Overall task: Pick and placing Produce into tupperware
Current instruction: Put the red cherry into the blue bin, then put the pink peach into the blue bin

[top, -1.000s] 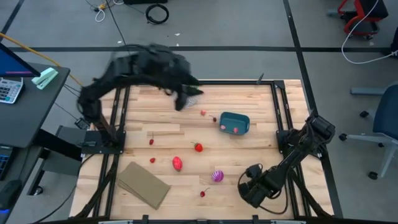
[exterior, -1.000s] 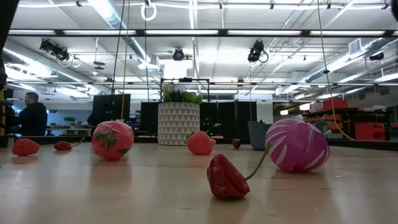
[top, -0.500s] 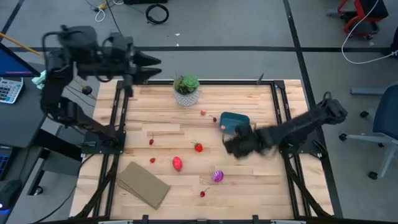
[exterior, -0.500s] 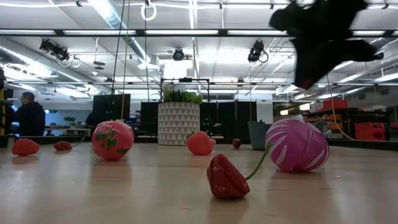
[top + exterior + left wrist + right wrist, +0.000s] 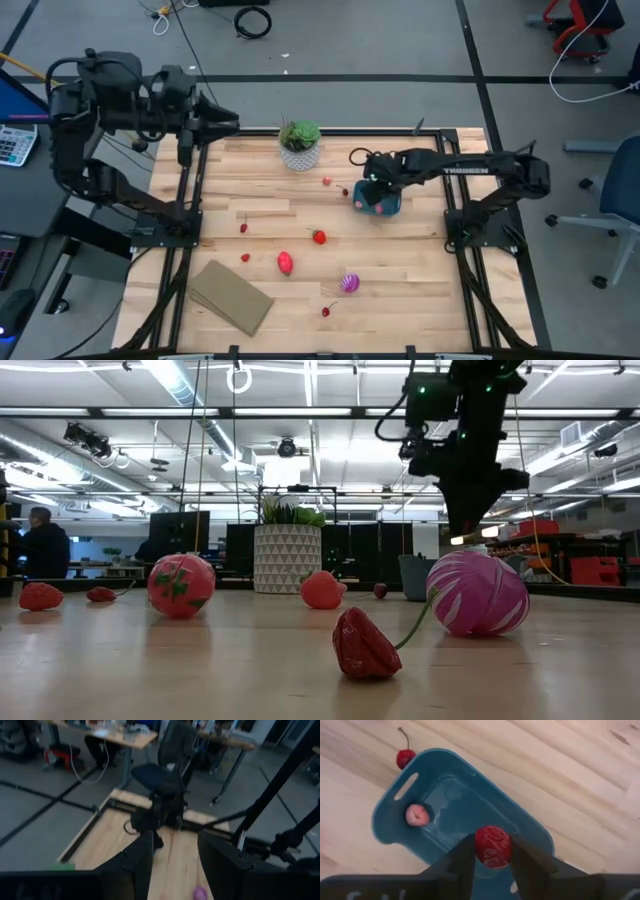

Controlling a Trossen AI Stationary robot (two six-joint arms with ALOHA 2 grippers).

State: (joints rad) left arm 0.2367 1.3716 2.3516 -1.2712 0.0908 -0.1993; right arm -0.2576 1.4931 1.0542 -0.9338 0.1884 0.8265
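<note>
The teal-blue tupperware [image 5: 380, 199] [image 5: 465, 810] sits on the table's far right part, with two small pink fruits [image 5: 416, 814] lying inside it. My right gripper [image 5: 372, 183] [image 5: 492, 851] hovers over it, pointing down, shut on a small red fruit [image 5: 492, 846]. My left gripper [image 5: 226, 122] [image 5: 175, 870] is open and raised beyond the table's far left corner. More produce lies on the wood: two cherries [image 5: 326, 181] by the tub, a strawberry [image 5: 319, 237], a pink-red fruit [image 5: 286, 263] and the purple-and-white striped one [image 5: 349, 283] [image 5: 478, 593]. My right gripper pinches the small round red fruit [image 5: 492, 840] between its two fingers [image 5: 466, 851], coming from above and pointing down. The fruit is lifted clear, hanging over the inside of the tupperware near one of its long walls.
A green plant in a white pot [image 5: 300, 140] stands at the far edge. A flat tan slab [image 5: 230, 297] lies at the near left corner. Small red cherries [image 5: 243, 227] [image 5: 326, 311] are scattered on the left and near parts. A person [image 5: 45, 545] stands in the room behind.
My right arm has swung from the table's near right corner toward the far edge and now stands over the tupperware. My left arm has drawn back from above the plant toward the far left and risen clear of the table. The produce on the wood has not moved.
</note>
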